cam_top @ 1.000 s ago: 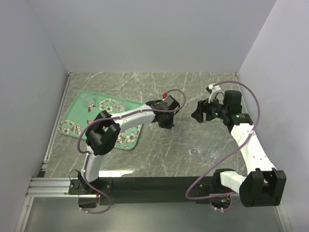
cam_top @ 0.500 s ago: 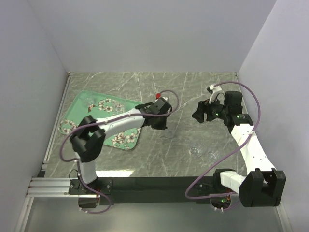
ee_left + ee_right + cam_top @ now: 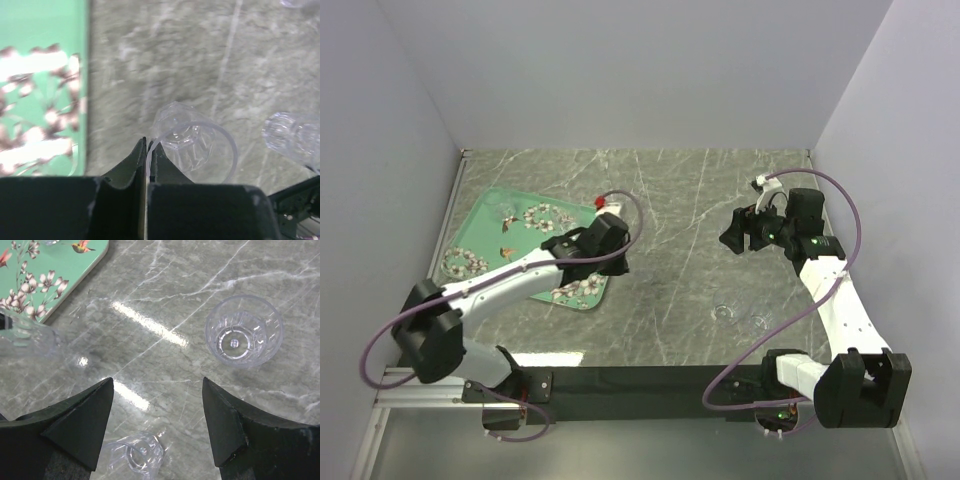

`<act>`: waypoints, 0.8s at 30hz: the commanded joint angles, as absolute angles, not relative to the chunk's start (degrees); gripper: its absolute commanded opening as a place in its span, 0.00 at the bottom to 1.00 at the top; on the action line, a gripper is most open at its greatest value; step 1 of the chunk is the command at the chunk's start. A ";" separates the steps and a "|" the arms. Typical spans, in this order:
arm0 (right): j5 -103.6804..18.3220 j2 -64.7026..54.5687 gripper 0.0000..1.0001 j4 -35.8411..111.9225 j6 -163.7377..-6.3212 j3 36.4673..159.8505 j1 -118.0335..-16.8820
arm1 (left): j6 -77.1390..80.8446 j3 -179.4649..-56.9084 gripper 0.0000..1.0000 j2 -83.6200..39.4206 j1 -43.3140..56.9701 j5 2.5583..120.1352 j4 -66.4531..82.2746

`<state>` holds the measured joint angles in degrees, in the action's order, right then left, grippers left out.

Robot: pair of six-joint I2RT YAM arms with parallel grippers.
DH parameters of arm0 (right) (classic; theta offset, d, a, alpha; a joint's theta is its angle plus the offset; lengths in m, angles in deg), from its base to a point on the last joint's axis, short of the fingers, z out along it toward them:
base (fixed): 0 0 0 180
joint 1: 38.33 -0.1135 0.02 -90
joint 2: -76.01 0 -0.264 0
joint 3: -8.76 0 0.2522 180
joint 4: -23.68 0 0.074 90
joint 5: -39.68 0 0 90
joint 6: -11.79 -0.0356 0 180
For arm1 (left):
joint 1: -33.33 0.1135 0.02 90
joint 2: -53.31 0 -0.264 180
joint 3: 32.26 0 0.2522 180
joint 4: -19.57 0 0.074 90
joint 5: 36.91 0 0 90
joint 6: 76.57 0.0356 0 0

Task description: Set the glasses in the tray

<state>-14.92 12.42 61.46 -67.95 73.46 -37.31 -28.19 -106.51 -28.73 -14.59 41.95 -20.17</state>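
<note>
Glass pinched in left claw, carried closer to tray, right claw wide

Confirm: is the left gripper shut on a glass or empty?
Shut on a glass: the left wrist view shows the left gripper pinching its clear rim, jaws nearly touching.

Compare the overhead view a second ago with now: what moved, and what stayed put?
The left gripper, pinching the held glass by its rim, travelled left from mid-table to the tray's right edge, its elbow swinging out to the left. The right gripper stayed open and hovering; the two table glasses near it and the glass in the tray did not move.
</note>
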 commanded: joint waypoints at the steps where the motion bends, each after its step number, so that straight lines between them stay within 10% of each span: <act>1: -14.29 12.82 0.78 59.68 -68.02 73.32 -37.10 | -30.07 -102.80 0.00 -22.99 -12.47 39.02 -18.98; 24: -14.20 10.98 0.78 59.77 -67.93 74.64 -37.10 | -32.71 -89.08 0.00 -4.09 6.77 37.18 -25.13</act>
<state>-14.90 11.15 61.43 -67.93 73.46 -37.31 -32.37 -89.33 -5.63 4.60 38.12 -24.63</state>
